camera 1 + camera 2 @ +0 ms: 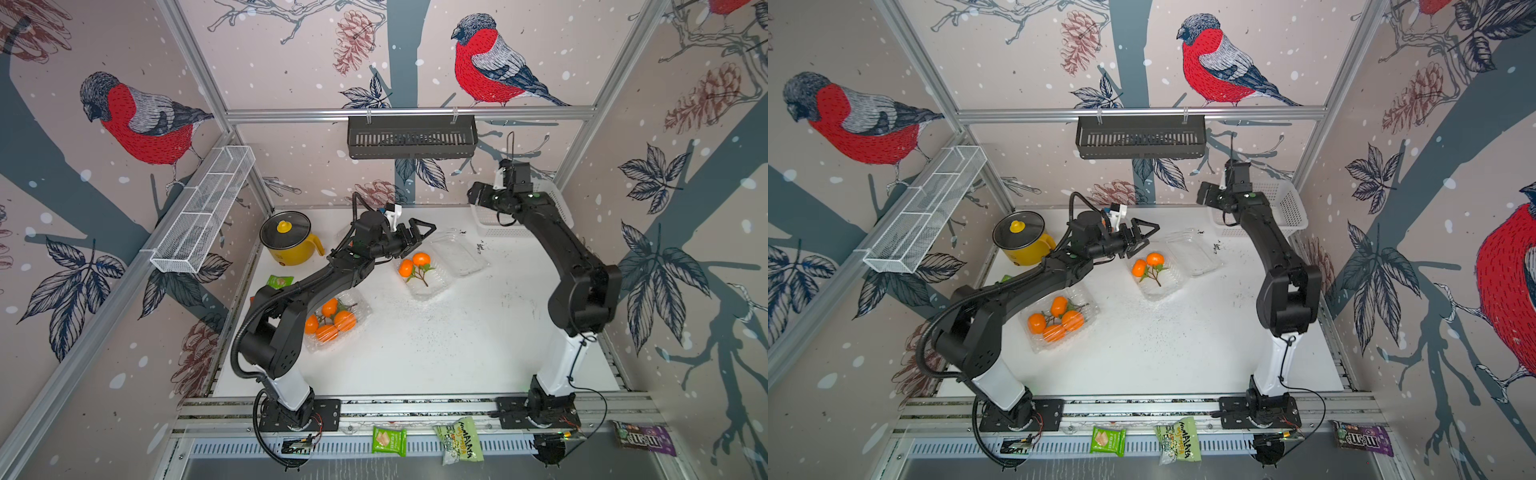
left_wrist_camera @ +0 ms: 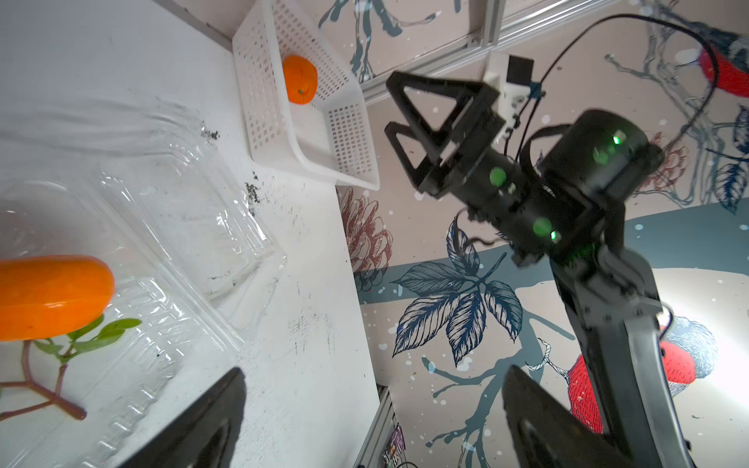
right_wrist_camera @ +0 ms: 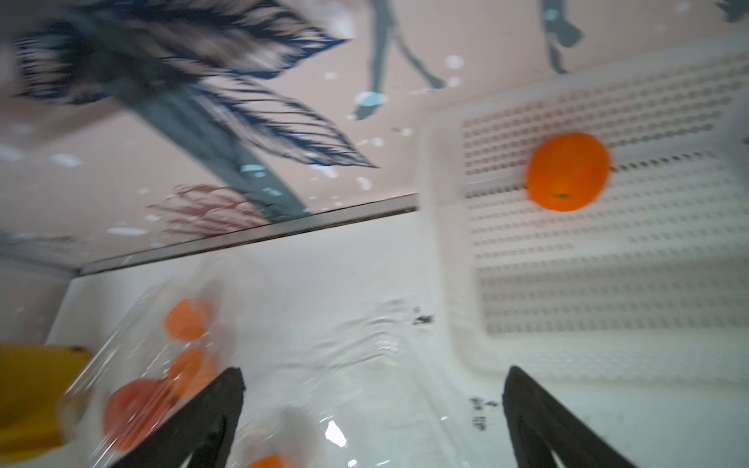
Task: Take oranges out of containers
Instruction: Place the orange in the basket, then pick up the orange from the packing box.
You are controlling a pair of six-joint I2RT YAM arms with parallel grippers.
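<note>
Speckled white table [image 1: 436, 353] holds clear clamshells [image 1: 459, 255]; left gripper [image 2: 375, 377], right gripper [image 3: 375, 370] gape empty

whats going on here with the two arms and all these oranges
Two robot arms are taking oranges out of clear plastic containers. The right end effector hangs open and empty near the white basket, where one orange already lies. The left end effector, also open, hovers by the opened container, which holds two oranges on a leafy stem. A second container, close to the left arm, has four oranges in it.
</note>
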